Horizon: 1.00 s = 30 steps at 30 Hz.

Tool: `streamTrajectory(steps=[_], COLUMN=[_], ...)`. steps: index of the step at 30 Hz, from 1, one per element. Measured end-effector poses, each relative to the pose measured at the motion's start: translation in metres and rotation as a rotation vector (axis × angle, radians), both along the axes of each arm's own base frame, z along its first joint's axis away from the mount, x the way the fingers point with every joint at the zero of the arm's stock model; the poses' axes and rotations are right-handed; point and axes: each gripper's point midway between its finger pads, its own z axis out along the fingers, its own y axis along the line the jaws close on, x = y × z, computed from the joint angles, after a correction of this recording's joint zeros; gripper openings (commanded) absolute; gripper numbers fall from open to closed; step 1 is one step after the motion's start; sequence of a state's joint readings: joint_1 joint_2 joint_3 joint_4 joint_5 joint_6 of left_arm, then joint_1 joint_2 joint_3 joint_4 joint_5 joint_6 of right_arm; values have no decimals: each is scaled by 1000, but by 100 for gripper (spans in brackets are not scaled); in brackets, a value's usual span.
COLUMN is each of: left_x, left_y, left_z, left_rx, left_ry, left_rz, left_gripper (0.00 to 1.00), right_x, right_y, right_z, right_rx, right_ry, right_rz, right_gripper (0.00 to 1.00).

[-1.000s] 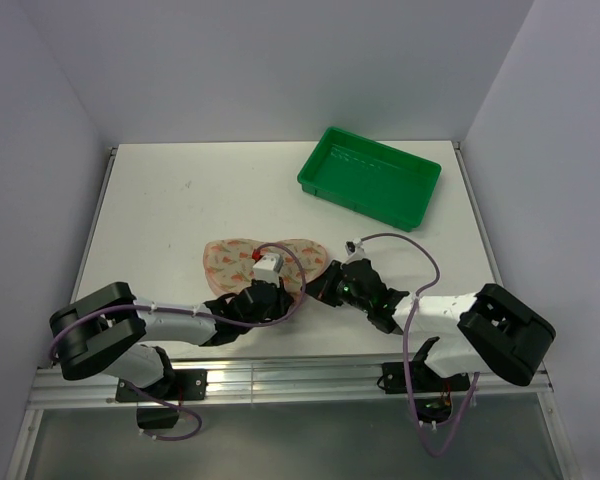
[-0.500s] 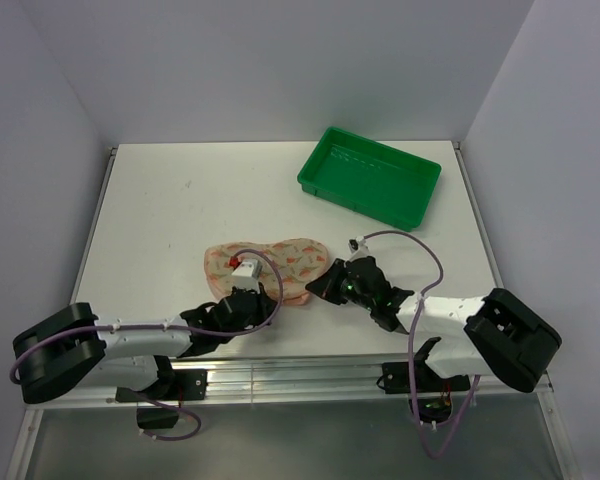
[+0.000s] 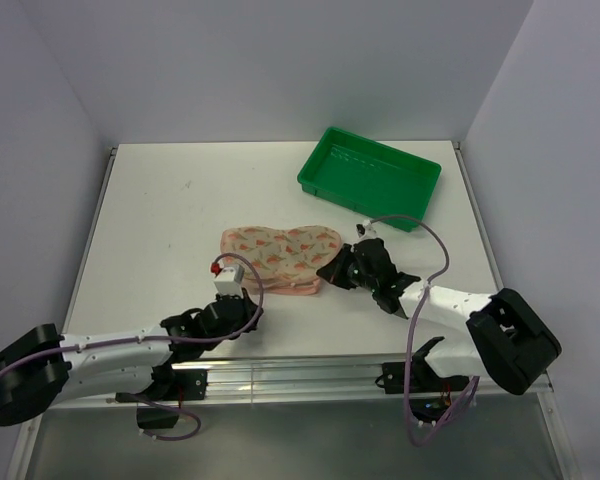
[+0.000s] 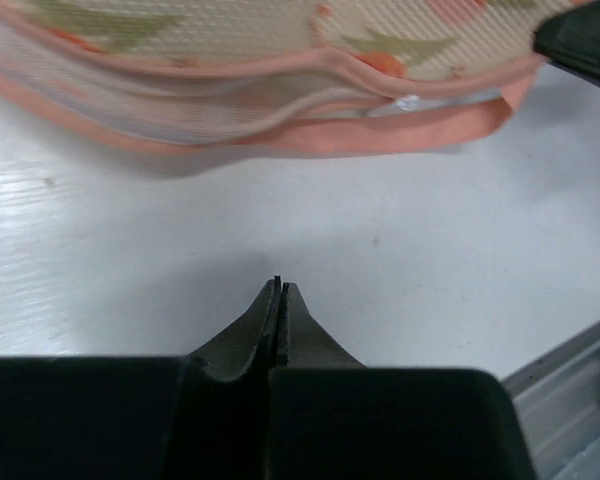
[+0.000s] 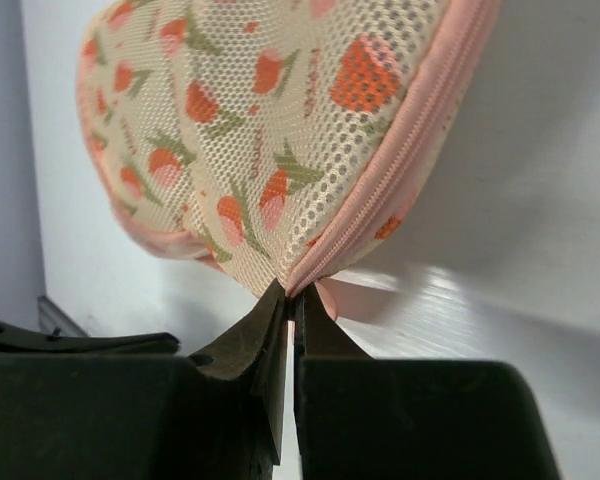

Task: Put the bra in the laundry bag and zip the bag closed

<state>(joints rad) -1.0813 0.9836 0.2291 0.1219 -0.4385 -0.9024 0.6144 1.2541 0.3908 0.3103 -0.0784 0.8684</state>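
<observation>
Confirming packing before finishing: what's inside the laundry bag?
Nothing inside is visible. The laundry bag shows only printed mesh and pink rim; fabric covers any contents. No bra lies outside.

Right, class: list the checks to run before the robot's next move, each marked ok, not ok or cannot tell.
1. The bra in the laundry bag: cannot tell; none in view.
2. The right fingers shut on its rim: ok.
3. The left fingers shut, empty, off the bag: ok.
4. The zip fully closed: cannot tell; one stretch shows.
5. The green tray clear of the bag: ok.
</observation>
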Motion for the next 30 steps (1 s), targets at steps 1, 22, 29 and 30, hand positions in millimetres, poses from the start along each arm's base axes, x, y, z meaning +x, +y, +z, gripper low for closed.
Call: streamTrajectory(steps=[1,22,29,30], left_x=[-1,44,58,59], left_y=[-4,-78,-85,-85], left_z=[2,-14,-11,-11], left_rx=[-12,12,7,9], left_ry=[-1,-50,-95,-101], left_rz=[-16,-125,-107,-106], left_gripper=[16,51,59,60], right_x=[2,-8,-15,-17], right_y=[4,13,14,14], right_z=[5,8,4,3], right_rx=[9,45,60,62], right_ry=[-6,-6,3,4], right_rz=[16,87,113,116], right_gripper=[0,0,0,0])
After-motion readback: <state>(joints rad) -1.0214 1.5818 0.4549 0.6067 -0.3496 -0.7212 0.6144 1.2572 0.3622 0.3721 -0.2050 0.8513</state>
